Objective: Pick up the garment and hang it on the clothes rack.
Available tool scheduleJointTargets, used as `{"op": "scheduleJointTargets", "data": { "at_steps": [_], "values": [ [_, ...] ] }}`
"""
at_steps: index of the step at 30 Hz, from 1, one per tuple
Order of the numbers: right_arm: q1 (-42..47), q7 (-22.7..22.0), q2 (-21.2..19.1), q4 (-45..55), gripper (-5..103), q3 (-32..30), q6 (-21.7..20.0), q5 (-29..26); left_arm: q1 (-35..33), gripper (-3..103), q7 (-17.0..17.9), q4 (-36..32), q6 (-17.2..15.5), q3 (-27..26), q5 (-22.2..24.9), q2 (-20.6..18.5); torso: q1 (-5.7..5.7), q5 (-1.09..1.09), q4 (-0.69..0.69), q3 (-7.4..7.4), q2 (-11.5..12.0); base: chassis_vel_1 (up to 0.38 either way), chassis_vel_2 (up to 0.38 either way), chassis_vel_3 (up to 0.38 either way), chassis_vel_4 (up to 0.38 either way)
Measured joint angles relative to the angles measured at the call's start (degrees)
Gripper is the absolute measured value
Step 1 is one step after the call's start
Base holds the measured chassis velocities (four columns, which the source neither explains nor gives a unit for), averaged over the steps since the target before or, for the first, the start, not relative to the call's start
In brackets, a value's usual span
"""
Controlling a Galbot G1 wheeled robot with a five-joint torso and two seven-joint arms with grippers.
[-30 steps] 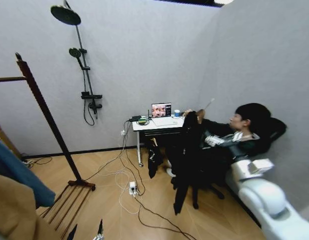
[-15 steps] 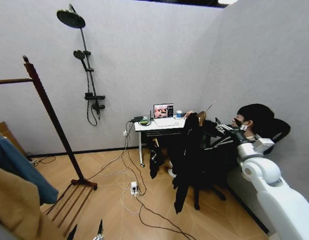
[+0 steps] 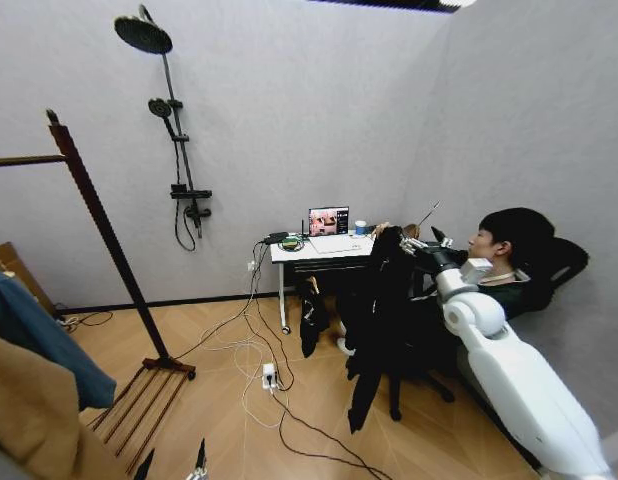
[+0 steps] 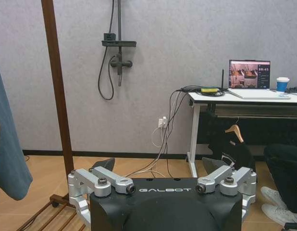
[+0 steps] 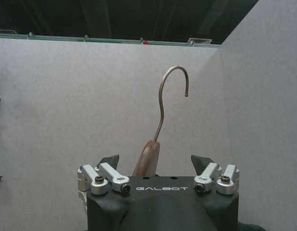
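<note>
The clothes rack [image 3: 89, 215] stands far left. The black jacket [image 3: 379, 320] hangs before the seated person. The right tool [image 5: 154, 161] is released around the hanger [image 5: 147, 159]; closing off-centre could let it slip. The left tool [image 4: 160, 168] waits released.

The right arm reaches forward, its right gripper [image 5: 154, 161] spread wide (left gripper [image 4: 163, 168] likewise, held low)
</note>
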State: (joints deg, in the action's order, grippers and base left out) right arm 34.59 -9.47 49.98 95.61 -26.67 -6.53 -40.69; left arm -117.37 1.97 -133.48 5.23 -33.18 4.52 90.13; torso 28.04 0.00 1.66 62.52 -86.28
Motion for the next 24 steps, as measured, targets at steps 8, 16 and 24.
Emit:
{"op": "scheduleJointTargets", "data": {
  "at_steps": [8, 16, 24],
  "values": [
    [2.56, -0.58, 0.35, 1.40, 46, -1.32, 0.48, 0.00, 0.00, 100, 0.00, 0.00, 0.00, 0.00, 0.00, 0.00, -0.01, 0.00, 0.00, -0.01, 0.00, 0.000, 0.000, 0.000, 0.000],
    [4.02, -0.87, -0.01, 2.32, 19, -2.52, 0.57, 0.12, 0.00, 100, 0.00, 0.00, 0.00, 0.00, 0.00, 0.00, -0.01, 0.00, 0.01, -0.01, 0.00, 0.000, 0.000, 0.000, 0.000],
    [6.13, -0.63, -0.58, 3.09, 10, -4.00, 2.40, 0.19, 0.00, 100, 0.00, 0.00, 0.00, 0.00, 0.00, 0.00, -0.01, 0.00, 0.01, -0.01, -0.01, 0.000, 0.000, 0.000, 0.000]
  ]
}}
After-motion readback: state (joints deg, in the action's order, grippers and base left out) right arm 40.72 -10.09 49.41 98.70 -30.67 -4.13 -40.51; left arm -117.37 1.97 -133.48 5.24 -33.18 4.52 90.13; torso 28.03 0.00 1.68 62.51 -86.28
